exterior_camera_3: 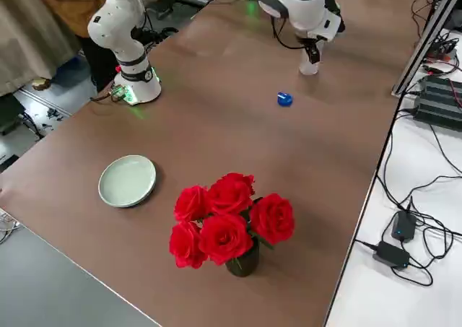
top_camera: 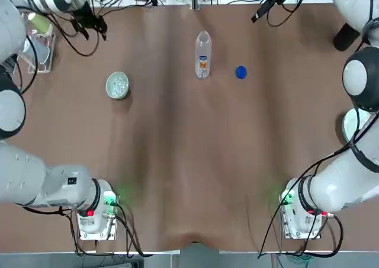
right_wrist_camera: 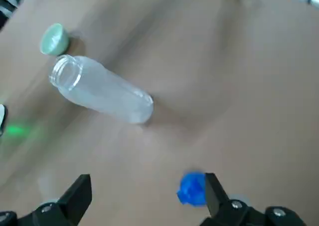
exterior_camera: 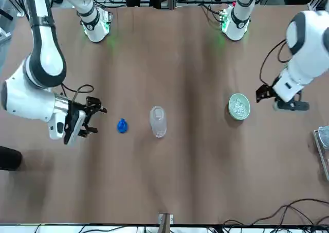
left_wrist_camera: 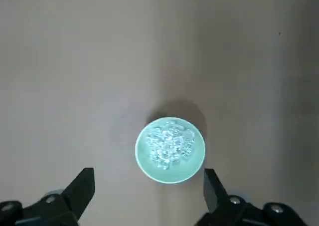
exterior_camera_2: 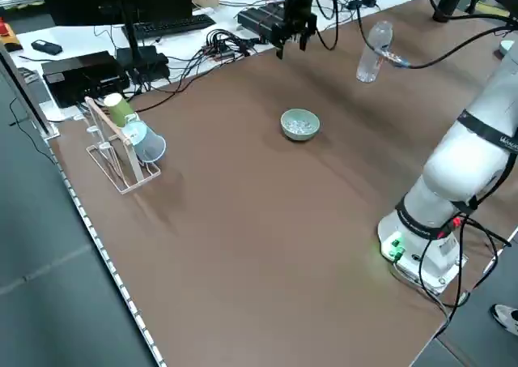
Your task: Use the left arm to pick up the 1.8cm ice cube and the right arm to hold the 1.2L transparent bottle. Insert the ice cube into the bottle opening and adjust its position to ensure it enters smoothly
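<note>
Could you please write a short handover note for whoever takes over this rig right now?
Left pincer: open, empty, hovering above the pale green bowl, which holds the ice cubes.
Right pincer: open, empty, above the table near the blue cap.
The bottle lies on its side mid-table, uncapped, between the bowl and the cap, touched by neither arm.
Done: nothing grasped so far.
Left: the left arm picks a cube from the bowl, the right arm holds the bottle, then the cube goes into the opening.
</note>
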### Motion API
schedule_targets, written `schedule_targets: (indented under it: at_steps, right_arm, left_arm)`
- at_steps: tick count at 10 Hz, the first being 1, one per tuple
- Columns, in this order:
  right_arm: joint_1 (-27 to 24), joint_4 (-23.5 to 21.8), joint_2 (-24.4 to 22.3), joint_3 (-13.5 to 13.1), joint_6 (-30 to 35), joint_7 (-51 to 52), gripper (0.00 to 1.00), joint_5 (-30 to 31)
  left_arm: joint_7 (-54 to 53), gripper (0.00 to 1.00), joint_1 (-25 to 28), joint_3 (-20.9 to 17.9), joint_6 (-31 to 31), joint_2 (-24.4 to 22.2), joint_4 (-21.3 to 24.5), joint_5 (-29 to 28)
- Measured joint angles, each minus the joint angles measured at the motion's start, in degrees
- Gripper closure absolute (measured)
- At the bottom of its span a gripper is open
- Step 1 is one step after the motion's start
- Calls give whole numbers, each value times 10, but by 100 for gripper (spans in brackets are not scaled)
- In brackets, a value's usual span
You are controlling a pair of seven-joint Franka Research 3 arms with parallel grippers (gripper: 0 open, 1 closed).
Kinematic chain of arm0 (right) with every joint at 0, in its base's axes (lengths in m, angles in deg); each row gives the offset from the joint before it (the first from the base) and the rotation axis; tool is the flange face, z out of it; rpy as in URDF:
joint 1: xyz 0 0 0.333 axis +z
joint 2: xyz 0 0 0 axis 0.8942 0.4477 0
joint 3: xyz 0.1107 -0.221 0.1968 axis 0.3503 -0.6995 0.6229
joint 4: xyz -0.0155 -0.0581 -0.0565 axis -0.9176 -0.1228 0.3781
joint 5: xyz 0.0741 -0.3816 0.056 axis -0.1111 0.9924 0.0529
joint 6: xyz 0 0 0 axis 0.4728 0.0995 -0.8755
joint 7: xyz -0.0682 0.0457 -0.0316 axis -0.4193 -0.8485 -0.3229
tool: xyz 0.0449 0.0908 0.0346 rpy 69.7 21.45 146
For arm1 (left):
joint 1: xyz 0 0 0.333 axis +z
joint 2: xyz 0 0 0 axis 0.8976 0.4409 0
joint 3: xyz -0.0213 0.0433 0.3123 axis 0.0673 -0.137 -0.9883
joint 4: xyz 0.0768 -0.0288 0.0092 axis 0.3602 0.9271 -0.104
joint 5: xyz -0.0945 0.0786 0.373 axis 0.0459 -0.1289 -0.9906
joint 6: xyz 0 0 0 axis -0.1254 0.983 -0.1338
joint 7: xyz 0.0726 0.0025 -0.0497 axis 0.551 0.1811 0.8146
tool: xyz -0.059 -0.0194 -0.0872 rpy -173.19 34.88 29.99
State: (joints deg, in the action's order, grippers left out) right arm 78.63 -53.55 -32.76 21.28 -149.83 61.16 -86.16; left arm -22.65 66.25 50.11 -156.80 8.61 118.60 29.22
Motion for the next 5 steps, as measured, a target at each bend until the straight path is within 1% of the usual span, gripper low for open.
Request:
schedule_targets:
  at_steps: [2,4,5]
  right_arm:
    - [32,-57,1,0,-70,165,0,-131]
    - [48,-113,15,0,-83,353,0,-290]
    - [50,-125,33,0,-71,433,0,-340]
  left_arm:
    - [3,4,0,8,-62,4,68,0]
    - [3,5,0,8,-101,24,99,0]
    - [3,5,0,8,-127,42,108,0]
